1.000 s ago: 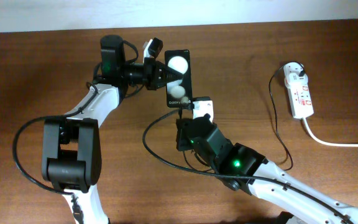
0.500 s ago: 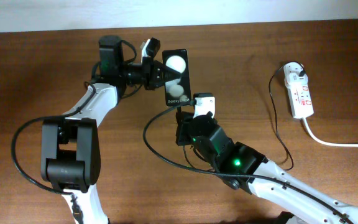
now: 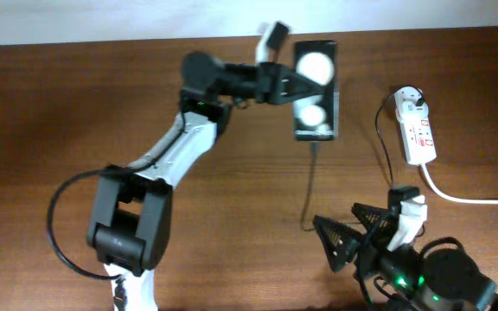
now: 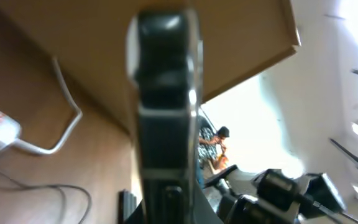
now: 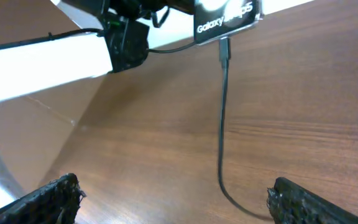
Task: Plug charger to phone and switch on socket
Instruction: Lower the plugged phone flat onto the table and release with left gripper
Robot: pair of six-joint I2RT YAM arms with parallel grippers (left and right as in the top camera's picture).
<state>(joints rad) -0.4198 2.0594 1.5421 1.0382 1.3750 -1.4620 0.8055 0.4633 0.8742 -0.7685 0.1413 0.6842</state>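
Observation:
The black phone [image 3: 316,90] is lifted off the table, with my left gripper [image 3: 290,85] shut on its left edge. In the left wrist view the phone [image 4: 166,118] stands edge-on between the jaws of that gripper [image 4: 166,208]. The charger [image 3: 309,186] is a thin black cable, and its plug tip [image 5: 224,50] sits in the phone's lower end [image 5: 226,22]. The cable hangs down to the table. The white socket [image 3: 418,130] lies at the right, apart from both grippers. My right gripper [image 3: 353,231] is open near the front edge, with nothing between its fingers [image 5: 48,199].
A thick white cord [image 3: 465,197] runs from the socket off the right edge. A loop of the thin black cable [image 3: 380,147] runs from the white adapter [image 3: 409,98] down toward my right arm. The table's far edge [image 3: 102,41] is close behind the left arm.
My left arm has swung the phone to the right, toward the socket. My right gripper has let go of the charger plug, opened wide and drawn back to the front right. The plug stays in the phone.

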